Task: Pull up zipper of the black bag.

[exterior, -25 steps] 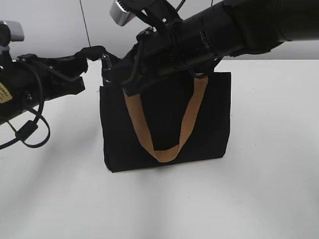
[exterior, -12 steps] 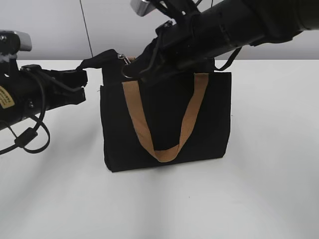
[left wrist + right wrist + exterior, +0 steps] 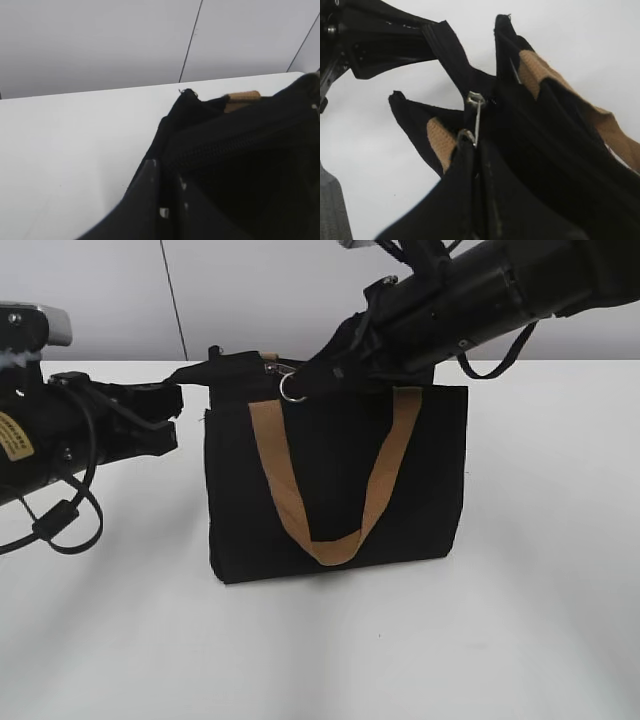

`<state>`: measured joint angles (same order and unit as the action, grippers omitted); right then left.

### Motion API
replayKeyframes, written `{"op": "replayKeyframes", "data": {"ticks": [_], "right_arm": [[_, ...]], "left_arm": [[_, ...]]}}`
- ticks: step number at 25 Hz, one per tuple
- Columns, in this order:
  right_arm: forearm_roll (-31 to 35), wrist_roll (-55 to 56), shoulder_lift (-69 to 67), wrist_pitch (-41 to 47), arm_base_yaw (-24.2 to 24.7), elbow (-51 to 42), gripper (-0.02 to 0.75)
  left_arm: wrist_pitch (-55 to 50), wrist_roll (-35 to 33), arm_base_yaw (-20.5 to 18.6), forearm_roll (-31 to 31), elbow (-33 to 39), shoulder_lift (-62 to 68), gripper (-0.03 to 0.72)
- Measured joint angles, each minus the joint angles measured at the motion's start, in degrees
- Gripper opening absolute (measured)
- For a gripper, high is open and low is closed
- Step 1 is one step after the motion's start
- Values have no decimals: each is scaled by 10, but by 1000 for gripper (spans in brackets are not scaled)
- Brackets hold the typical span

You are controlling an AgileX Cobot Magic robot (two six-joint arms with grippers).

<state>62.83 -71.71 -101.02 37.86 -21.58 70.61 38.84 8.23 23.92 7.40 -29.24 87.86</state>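
Note:
The black bag (image 3: pixel 432 480) stands upright on the white table, its tan handle (image 3: pixel 335 545) hanging down the front. My left gripper (image 3: pixel 176 400) is shut on the black fabric tab at the bag's top left corner; in the left wrist view (image 3: pixel 168 172) its fingers pinch that fabric beside the zipper (image 3: pixel 220 146). My right gripper (image 3: pixel 308 378) is shut on the silver ring pull (image 3: pixel 292 389) at the top edge, left of centre. In the right wrist view (image 3: pixel 476 142) the ring pull (image 3: pixel 476 116) sticks out from between the closed fingers.
The white table (image 3: pixel 540 620) runs around the bag on all sides. A grey panelled wall (image 3: pixel 250 290) stands behind it. The second tan handle (image 3: pixel 540 75) lies at the bag's far side.
My right gripper has moved to the right along the bag's top edge with the ring pull in it. The left gripper has kept hold of the corner tab, which is now stretched taut.

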Motion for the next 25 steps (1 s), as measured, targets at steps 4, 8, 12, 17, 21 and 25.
{"op": "replayKeyframes", "data": {"ticks": [4, 8, 12, 17, 21, 25], "right_arm": [[10, 20, 0, 40, 29, 0, -1], [19, 29, 0, 55, 39, 0, -1], [45, 29, 0, 57, 39, 0, -1], [59, 29, 1, 57, 40, 0, -1], [55, 29, 1, 52, 44, 0, -1], [48, 30, 1, 41, 48, 0, -1]], "left_arm": [[0, -2, 4, 11, 0, 0, 17], [1, -3, 5, 17, -1, -3, 17], [-5, -3, 5, 12, -1, -28, 17], [-25, -3, 4, 3, -1, -81, 17], [-61, -3, 2, -2, -1, -122, 17], [-77, -3, 2, -9, -1, -141, 17]]}}
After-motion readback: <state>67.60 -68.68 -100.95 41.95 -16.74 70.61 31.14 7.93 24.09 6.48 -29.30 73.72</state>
